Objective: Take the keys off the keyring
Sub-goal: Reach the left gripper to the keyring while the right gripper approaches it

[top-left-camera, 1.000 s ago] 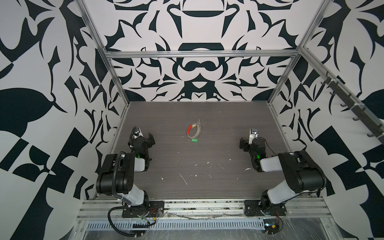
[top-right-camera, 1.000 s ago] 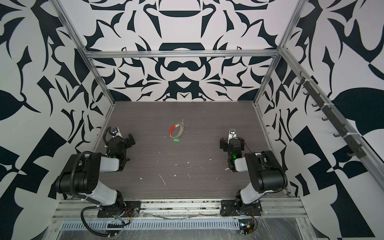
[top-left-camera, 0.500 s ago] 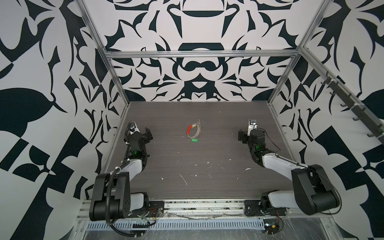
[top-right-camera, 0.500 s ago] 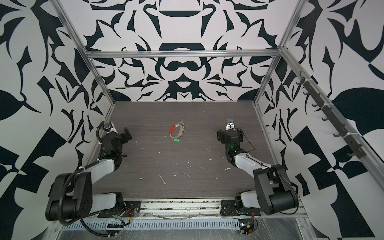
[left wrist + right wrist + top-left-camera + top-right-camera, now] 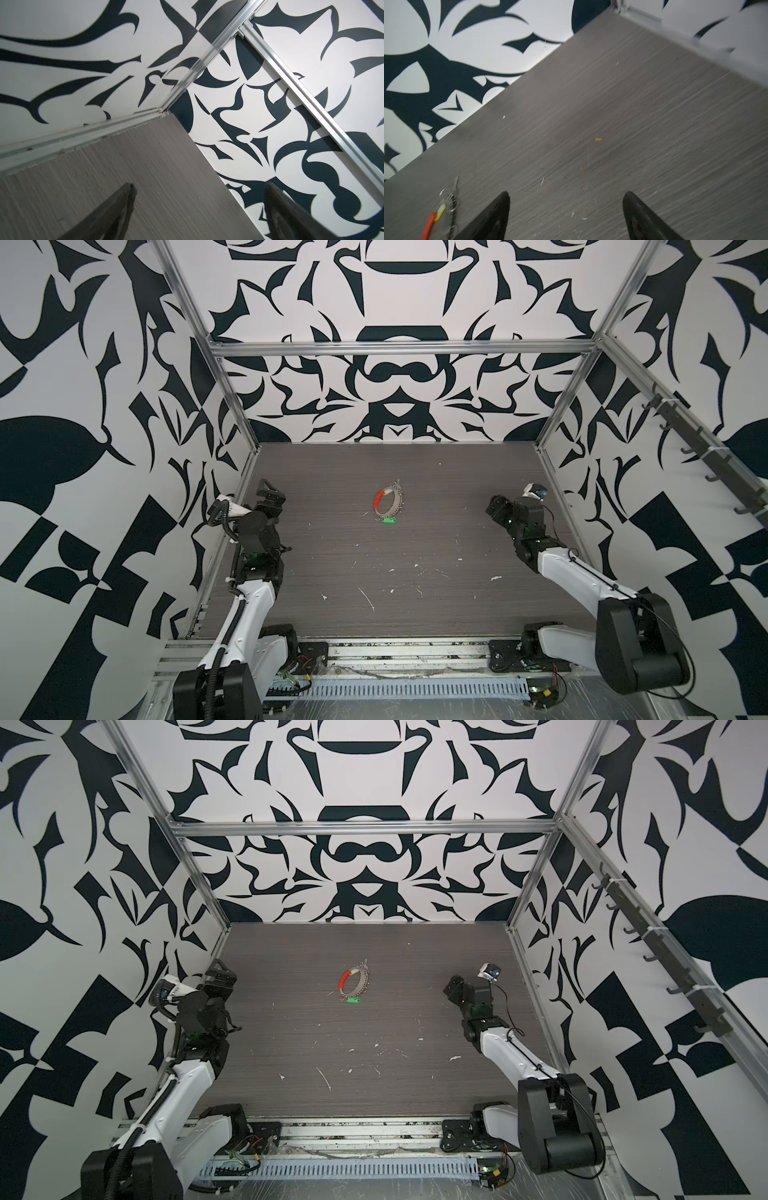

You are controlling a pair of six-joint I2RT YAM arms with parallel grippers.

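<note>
My left fingers: wide, empty, by tabletop edge.
My right fingers: wide, empty.
Room: keyring well apart.

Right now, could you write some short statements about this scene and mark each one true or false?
1. The keyring lies on the table, gripped by nothing. True.
2. The green key lies at the loop's far side, toward the back wall. False: it lies at the near side, toward the arm bases.
3. The left end effector and the right end effector are both open. True.
4. The left end effector is shut on the red sleeve. False: it is open, far from the keyring, near the table's left edge.
</note>
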